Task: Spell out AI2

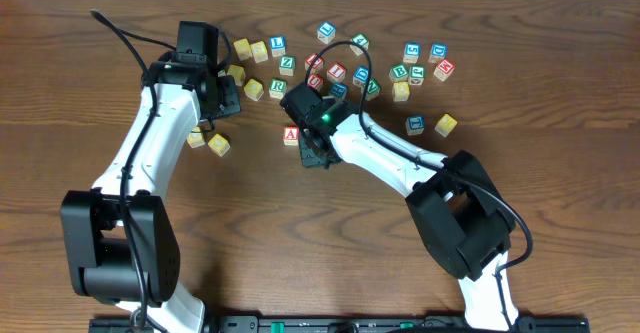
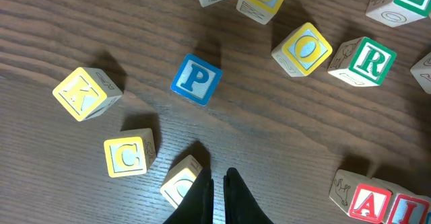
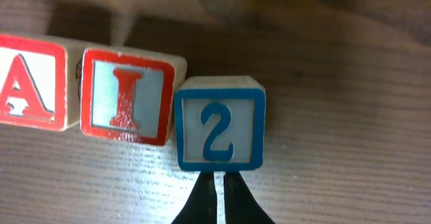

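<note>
In the right wrist view, a red A block (image 3: 27,83), a red I block (image 3: 128,96) and a blue 2 block (image 3: 220,124) lie side by side in a row reading A I 2. My right gripper (image 3: 219,180) is shut and empty, its tips at the near edge of the 2 block. In the overhead view only the A block (image 1: 291,134) shows beside the right gripper (image 1: 312,145), which hides the others. My left gripper (image 2: 219,177) is shut and empty over bare table, next to a yellow-framed block (image 2: 180,182). The A block (image 2: 369,202) and I block (image 2: 414,210) show at the lower right of the left wrist view.
Loose letter blocks lie around the left gripper: P (image 2: 196,80), K (image 2: 86,93), C (image 2: 128,155), O (image 2: 303,49), R (image 2: 367,60). Several more blocks (image 1: 400,68) are scattered across the far middle and right of the wooden table (image 1: 560,173).
</note>
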Controlling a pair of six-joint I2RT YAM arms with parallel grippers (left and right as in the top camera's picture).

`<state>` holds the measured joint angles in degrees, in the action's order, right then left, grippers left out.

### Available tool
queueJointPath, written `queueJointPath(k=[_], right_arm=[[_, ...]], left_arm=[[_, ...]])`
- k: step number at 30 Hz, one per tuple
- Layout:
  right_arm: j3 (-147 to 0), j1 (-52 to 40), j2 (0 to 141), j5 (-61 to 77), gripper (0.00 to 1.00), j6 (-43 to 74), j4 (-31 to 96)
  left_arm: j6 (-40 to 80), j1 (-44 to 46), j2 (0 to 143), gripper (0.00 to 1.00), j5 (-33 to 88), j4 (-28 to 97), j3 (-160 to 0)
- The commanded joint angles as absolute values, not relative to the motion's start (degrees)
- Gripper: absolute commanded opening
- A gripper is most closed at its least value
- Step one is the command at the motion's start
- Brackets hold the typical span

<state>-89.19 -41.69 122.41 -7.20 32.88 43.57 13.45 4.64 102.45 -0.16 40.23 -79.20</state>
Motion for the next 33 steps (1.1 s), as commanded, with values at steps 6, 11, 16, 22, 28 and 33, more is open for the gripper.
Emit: queueJointPath(k=[6,11,16,22,28,33], right_arm=[[-89.03,-41.45,122.93,-11.05,0.01,33.82,41.93],[-89.01,-41.45,122.93,-11.49,0.01,33.82,41.50],[-89.03,-41.47,122.93,-11.31,0.01,33.78,41.58],[-92.25,-40.93,119.63,-8.21,0.01,31.64,45.65],[-93.27,-38.57,113.51,-10.02,0.01,31.07,47.22],[-92.73,-35.24,114.59,-8.75,0.01,31.24,47.20]], left_arm=[[12.75,4.69,103.20,0.08,-0.64,40.40,-79.72],[12.75,4.69,103.20,0.08,-0.67,40.40,-79.72],[12.75,4.69,103.20,0.08,-0.64,40.40,-79.72],[12.78,4.69,103.20,0.08,-0.64,40.47,-79.72],[12.75,4.69,103.20,0.08,-0.64,40.73,-79.72],[12.71,4.99,103.20,0.08,-0.47,40.84,-79.33]])
